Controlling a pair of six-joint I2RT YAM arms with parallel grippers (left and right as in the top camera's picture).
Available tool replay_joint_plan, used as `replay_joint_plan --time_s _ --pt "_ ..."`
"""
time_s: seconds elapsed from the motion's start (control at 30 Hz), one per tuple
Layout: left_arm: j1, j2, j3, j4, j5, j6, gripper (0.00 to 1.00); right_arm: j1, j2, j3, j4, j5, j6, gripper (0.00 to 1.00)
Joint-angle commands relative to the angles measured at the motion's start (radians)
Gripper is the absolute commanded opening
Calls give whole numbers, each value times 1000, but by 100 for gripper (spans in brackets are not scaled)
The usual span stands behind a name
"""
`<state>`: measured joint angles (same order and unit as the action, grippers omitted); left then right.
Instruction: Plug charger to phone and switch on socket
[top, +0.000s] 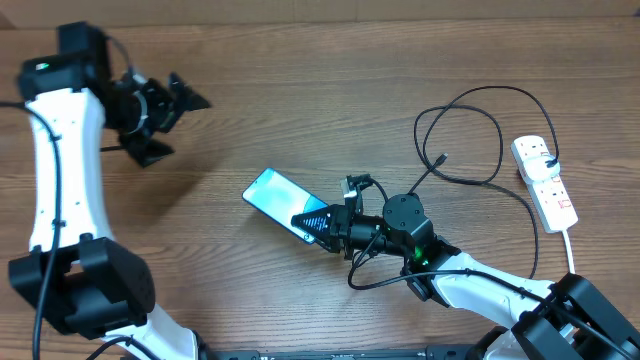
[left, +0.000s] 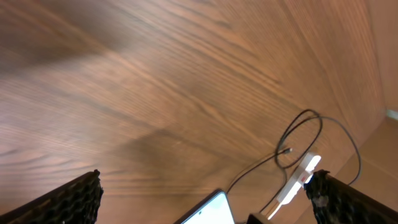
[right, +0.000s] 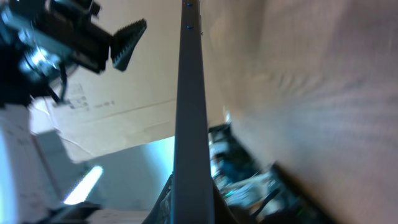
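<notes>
The phone (top: 277, 196), with a blue-and-white screen, is held slanted above the table's middle. My right gripper (top: 318, 226) is shut on its right end. In the right wrist view the phone (right: 189, 106) shows edge-on as a dark grey bar between the jaws (right: 189, 210). The charger (top: 470, 130) is a thin black cable looping at the right, its plug tip (top: 440, 160) lying free on the table. The socket (top: 545, 180) is a white power strip at the far right. My left gripper (top: 175, 125) is open and empty at the upper left; its wrist view (left: 204, 182) shows the phone's corner (left: 208, 213), charger (left: 300, 132) and socket (left: 300, 178).
The thick white cord (top: 572, 245) runs from the socket toward the front edge. A black cable from the right arm curls in the air beside the right wrist. Brown cardboard (right: 124, 106) shows beyond the table in the right wrist view.
</notes>
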<state>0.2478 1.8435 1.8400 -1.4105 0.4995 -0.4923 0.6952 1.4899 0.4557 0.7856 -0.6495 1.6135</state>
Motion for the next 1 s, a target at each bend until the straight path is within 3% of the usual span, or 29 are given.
replay_joint_plan --time_s 0.0,0.23,0.67,0.97 --pt "51 -34 24 -42 21 152 100 5 -8 22 29 -60 218 4" --pt "116 -53 24 -117 40 320 100 5 -8 22 39 36 486 4" --pt "318 -366 21 -279 442 647 100 5 -8 22 92 109 489 4" --pt "318 -533 -106 -278 437 626 98 5 -8 22 126 48 476 4"
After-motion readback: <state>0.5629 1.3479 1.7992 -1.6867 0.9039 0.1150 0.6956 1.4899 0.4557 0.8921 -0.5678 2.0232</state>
